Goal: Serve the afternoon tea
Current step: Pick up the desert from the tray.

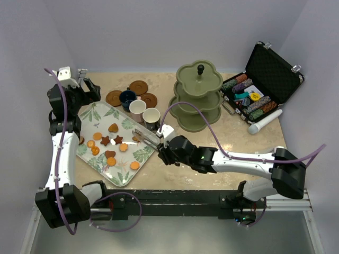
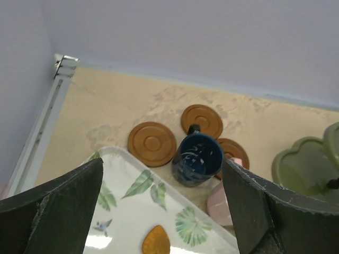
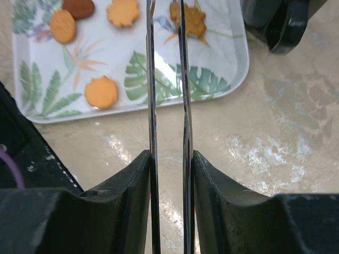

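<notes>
Left gripper (image 1: 91, 94) was noted released, jaws wide, at upper left over the far corner of the tray (image 1: 127, 182), facing the navy cup (image 2: 197, 159). At centre, the right gripper (image 3: 168, 164) was partly open around metal tongs (image 1: 144, 136), tips by a leaf biscuit (image 3: 190, 18); contact could not be told. Step judged: biscuit transfer to the stand (image 1: 198, 98), right of centre. Next, a pinch and a lift clear of the tray rim and pale cups (image 1: 151, 117) would be needed.

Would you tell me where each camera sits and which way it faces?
Top external: above, behind the bases, looking down on the table; both arms show.
Left wrist: on the left arm, facing the navy cup; open fingers show.
Right wrist: faces the biscuits along tongs between the right gripper's fingers.
Shared: both wrist views show the tray.
</notes>
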You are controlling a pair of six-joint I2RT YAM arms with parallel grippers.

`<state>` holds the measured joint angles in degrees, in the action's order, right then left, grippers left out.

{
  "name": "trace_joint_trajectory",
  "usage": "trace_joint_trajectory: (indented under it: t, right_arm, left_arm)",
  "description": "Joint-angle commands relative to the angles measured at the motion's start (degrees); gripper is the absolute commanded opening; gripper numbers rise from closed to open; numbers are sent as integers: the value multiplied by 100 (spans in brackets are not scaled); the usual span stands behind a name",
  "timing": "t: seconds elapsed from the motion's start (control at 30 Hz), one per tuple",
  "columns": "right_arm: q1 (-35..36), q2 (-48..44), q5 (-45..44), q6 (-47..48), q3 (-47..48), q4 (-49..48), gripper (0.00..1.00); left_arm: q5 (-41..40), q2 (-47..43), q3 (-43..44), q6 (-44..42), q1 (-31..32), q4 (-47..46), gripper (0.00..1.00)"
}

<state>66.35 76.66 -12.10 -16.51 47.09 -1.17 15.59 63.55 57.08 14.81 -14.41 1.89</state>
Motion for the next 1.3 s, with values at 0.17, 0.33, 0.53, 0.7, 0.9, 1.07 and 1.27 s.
trace_joint_trajectory:
  t: [0.17, 0.33, 0.53, 0.7, 0.9, 1.07, 1.27]
  right_arm:
    - [168, 463, -768, -318, 283, 90, 42]
    - [168, 586, -706, -221, 336, 108, 47]
    - [168, 815, -592, -194, 336, 73, 49]
    - [168, 1017, -636, -151, 494, 64, 51]
    - [168, 1272, -671, -54, 687, 99, 51]
    - [168, 1360, -697, -27, 758, 108, 50]
    - [168, 1325, -698, -45, 723, 354, 50]
  left_arm:
    - [-979, -334, -136, -751, 448, 215, 97]
    - [-760, -299, -171, -690, 466, 145, 97]
    - [-751, -299, -197, -690, 492, 145, 97]
    - [-707, -299, -197, -690, 510, 136, 98]
    - [-725, -308, -197, -725, 519, 136, 98]
    - [-733, -299, -189, -743, 519, 145, 98]
    - [-707, -308, -197, -742, 519, 145, 98]
